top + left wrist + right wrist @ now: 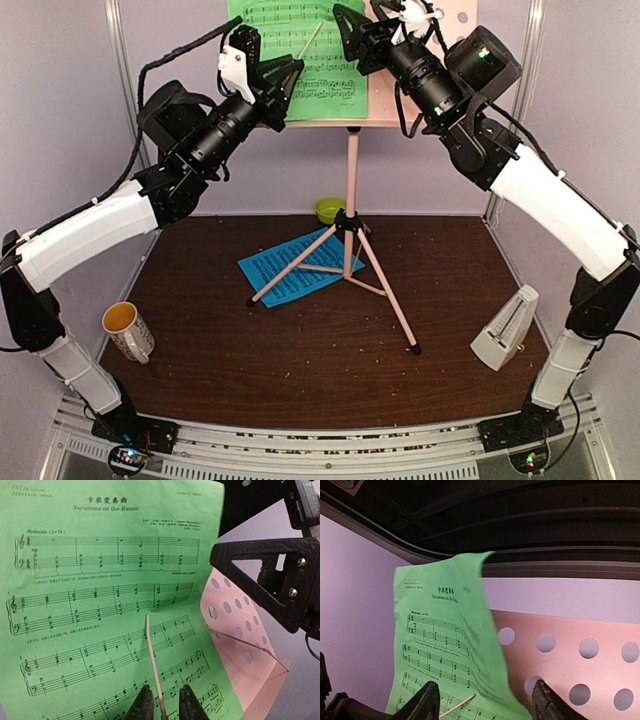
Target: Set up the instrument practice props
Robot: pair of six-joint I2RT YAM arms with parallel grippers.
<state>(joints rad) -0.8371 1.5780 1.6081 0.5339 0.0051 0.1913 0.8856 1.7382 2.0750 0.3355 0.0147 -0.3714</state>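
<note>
The green sheet (100, 605) should be squared on the stand desk (580, 650) under the retainer wire (152, 650), seemingly unpinched within the narrow left end effector (162, 702); the right end effector (485, 700) is spread wide.

**Colour and pattern record, bench scene**

- Green sheet (90, 625): bright green, printed with black staves, notes and title lines.
- Music stand (570, 650): pale pink with a black hub joint and black feet; the desk is patterned with rows of round holes.
- Retaining wire (155, 670): pale pink against the green.
- Blue sheet (290, 270): bright blue with faint dark staves.
- Metronome (505, 330): pale off-white.
- Mug (127, 328): white outside, orange inside.
- Bowl (329, 209): lime green.
- Bench (300, 380): dark brown, flecked with pale specks.
- Left hand (167, 705), right hand (485, 702): black fingers.
</note>
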